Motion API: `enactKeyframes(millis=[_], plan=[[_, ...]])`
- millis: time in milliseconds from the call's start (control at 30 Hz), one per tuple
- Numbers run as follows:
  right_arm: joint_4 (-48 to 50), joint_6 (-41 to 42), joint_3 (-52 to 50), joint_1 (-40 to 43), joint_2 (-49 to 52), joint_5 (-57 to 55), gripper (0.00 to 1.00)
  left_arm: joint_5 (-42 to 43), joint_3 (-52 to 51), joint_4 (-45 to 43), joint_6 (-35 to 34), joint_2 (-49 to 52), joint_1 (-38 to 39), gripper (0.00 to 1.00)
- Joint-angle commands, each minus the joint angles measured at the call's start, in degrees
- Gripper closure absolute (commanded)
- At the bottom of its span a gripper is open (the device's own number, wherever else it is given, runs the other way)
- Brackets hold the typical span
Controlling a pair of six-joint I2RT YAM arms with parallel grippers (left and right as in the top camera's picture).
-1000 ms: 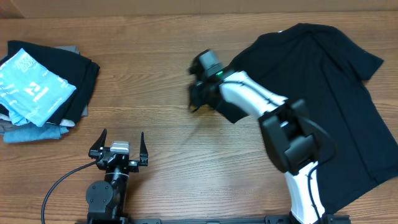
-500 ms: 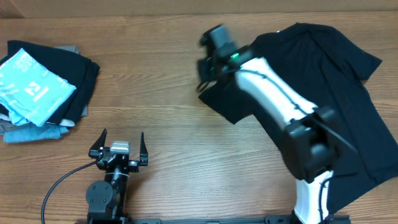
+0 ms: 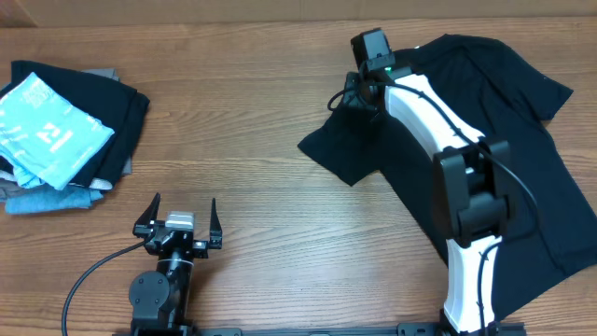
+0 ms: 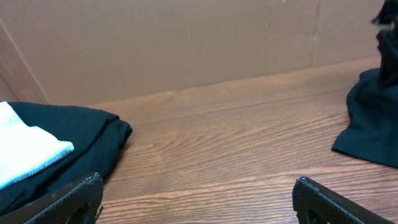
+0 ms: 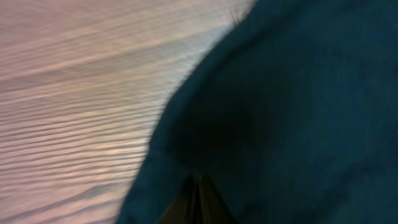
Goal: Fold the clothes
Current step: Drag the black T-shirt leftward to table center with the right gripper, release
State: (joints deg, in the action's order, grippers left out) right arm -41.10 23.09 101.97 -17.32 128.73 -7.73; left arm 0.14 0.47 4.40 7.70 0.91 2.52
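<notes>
Since the right claw [image 3: 357, 96] sits with its fingers drawn together on the black T-shirt [image 3: 508, 131], at the near edge of the collar end where the left sleeve [image 3: 340, 149] branches off, the step in hand is judged to be the first fold, with the cloth pinched and ready to be carried. The right wrist view shows dark fabric bunched at the meeting fingertips [image 5: 196, 190], which supports a grip on the cloth and not on bare wood. The T-shirt lies spread and somewhat rumpled on the right half of the table [image 3: 242, 103], its hem running off towards the robot's side. The next move calls for a lift just clear of the surface and a carry across the body of the shirt, so that the sleeve side lands flat on the rest; a thin pinch of soft cloth may slip or drag the whole garment. The left claw [image 3: 185, 203] rests near its base with fingers wide apart, holding nothing, well apart from the work. A pile of folded garments [image 3: 112, 107], topped by a light-blue garment [image 3: 47, 131] with white print, sits at the far left and does not obstruct. A cardboard wall [image 4: 186, 43] backs the table. Nothing stands in the fold's path.
</notes>
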Motion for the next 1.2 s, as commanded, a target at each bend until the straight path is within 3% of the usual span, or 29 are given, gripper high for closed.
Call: enactKeyframes(millis=[0,400,600,767,933,1167], plan=[[0.8,2.6,0.0,0.0,2.2,-4.3,0.96,-0.6,-0.2,0.0,0.9,-0.2,0.0,0.0],[2.3,3.9,-1.4,0.2,3.3,-9.8,0.96,-0.6,-0.2,0.0,0.9,-0.2,0.0,0.0],[10.5,4.3,-7.5,0.0,4.1,-1.4,0.96,-0.6,-0.2,0.0,0.9,-0.2,0.0,0.0],[11.4,5.1,-9.0,-1.8,6.0,6.1,0.96,-0.6,-0.2,0.0,0.9,-0.2,0.0,0.0],[12.6,3.3,-9.0,-8.0,6.0,10.4,0.96,-0.6,-0.2,0.0,0.9,-0.2,0.0,0.0],[13.6,1.7,-9.0,-23.4,6.0,11.0,0.96,-0.6,-0.2,0.0,0.9,-0.2,0.0,0.0]])
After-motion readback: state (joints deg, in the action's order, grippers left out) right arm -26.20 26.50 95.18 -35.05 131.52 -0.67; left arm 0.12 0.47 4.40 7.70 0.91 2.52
